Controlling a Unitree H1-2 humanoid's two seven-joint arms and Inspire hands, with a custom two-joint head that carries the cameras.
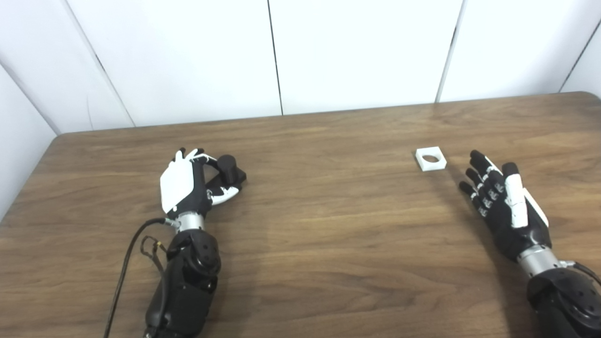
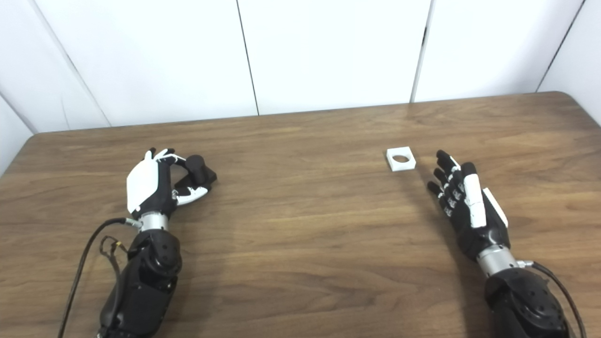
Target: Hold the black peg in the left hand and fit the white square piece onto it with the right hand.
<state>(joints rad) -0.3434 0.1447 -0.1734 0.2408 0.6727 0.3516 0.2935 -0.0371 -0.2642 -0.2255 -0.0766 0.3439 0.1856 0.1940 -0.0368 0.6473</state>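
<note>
The black peg (image 1: 229, 168), a short cylinder on a flat black base, stands on the wooden table (image 1: 328, 225) left of centre. My left hand (image 1: 188, 188) lies just left of it with its fingers curved toward the peg's top and the thumb by the base. It is partly closed, and the peg rests on the table. The white square piece (image 1: 431, 158), with a round hole, lies flat at the right. My right hand (image 1: 504, 204) is open with its fingers spread, a short way to the right of and nearer than the piece, not touching it.
White wall panels (image 1: 357, 51) stand right behind the table's far edge. A black cable (image 1: 124, 272) runs along my left forearm toward the table's near edge.
</note>
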